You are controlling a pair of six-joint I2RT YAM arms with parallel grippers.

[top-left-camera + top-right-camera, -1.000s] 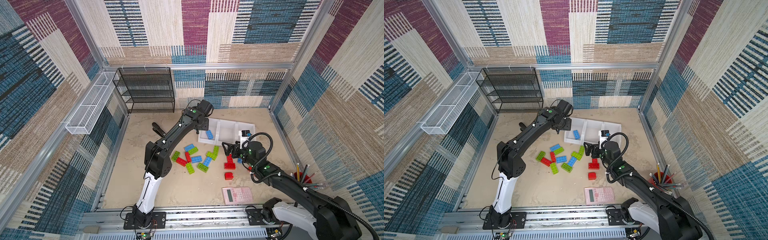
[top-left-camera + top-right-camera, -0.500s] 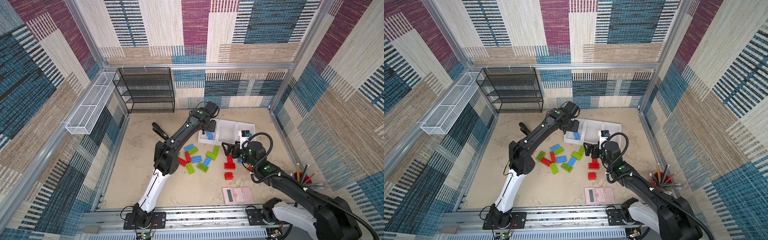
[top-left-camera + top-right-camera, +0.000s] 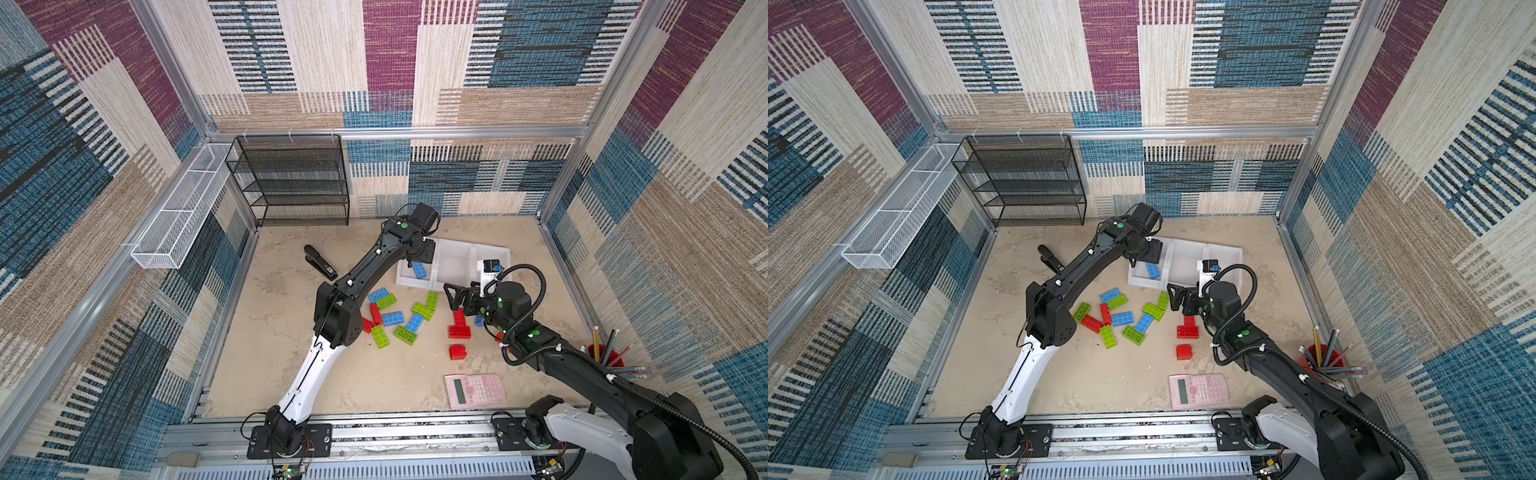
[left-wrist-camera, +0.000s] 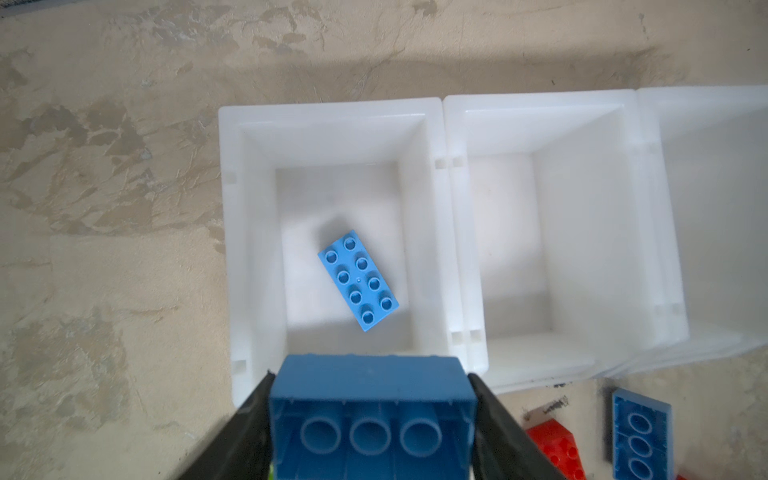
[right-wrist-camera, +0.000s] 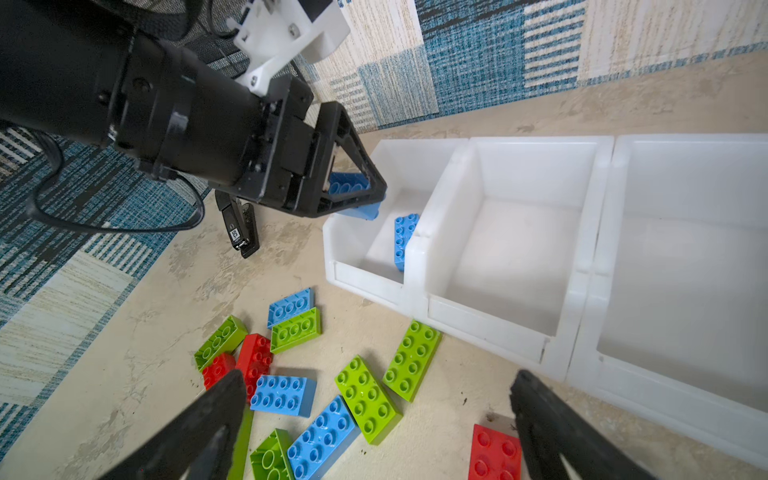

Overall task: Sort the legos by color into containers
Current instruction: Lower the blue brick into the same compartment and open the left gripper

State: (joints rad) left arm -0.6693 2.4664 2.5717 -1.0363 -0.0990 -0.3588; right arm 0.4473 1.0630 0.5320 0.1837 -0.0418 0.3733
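My left gripper (image 4: 371, 376) is shut on a blue lego (image 4: 372, 415), studs hidden, and hangs over the near rim of the leftmost container (image 4: 328, 110). In the right wrist view the same gripper (image 5: 365, 195) holds that lego (image 5: 347, 183) above the bin. Another blue lego (image 4: 358, 280) lies flat inside this bin (image 3: 401, 276). The middle container (image 5: 490, 328) and the right container (image 5: 665, 390) hold nothing that I can see. My right gripper (image 5: 378, 380) is open, low over loose blue, green and red legos (image 3: 399, 318), beside red ones (image 3: 459, 328).
A pink calculator (image 3: 475, 390) lies near the front edge. A black stapler (image 3: 320, 262) sits left of the bins. At the back left stand a black mesh rack (image 3: 291, 183) and a white wire basket (image 3: 183, 212). A red pencil cup (image 3: 606, 357) is at the right.
My left gripper has carried the blue lego rightward from beside the bins to over the leftmost bin. The right arm has stayed where it was.
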